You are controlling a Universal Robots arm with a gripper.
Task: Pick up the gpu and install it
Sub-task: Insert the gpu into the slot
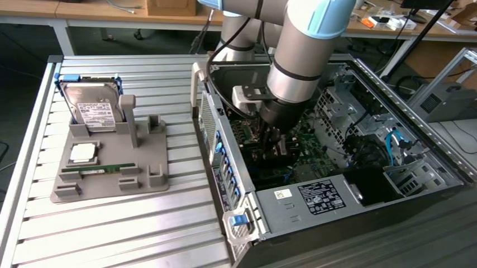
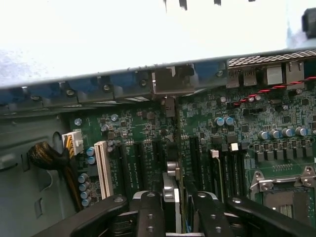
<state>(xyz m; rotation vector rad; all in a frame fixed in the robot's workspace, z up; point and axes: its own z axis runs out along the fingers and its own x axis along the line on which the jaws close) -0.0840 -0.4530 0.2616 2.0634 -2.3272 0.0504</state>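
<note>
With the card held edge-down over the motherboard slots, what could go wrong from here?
1. The gpu, clamped in the gripper, stands thin and edge-on above the slots; slight misalignment might miss its slot.
2. The white slot and capacitors sit close by and might be scraped.
3. The cable bundle lies close to the jaws.

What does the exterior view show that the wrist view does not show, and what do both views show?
Exterior view alone: the grey holder on the slatted table, carrying the hard drive and the green memory stick, plus the computer case's power supply.

Wrist view alone: the white slot and the black slots seen close, and the empty processor socket.

Both: the motherboard and the claw gripping the gpu edge-on over the slots.
</note>
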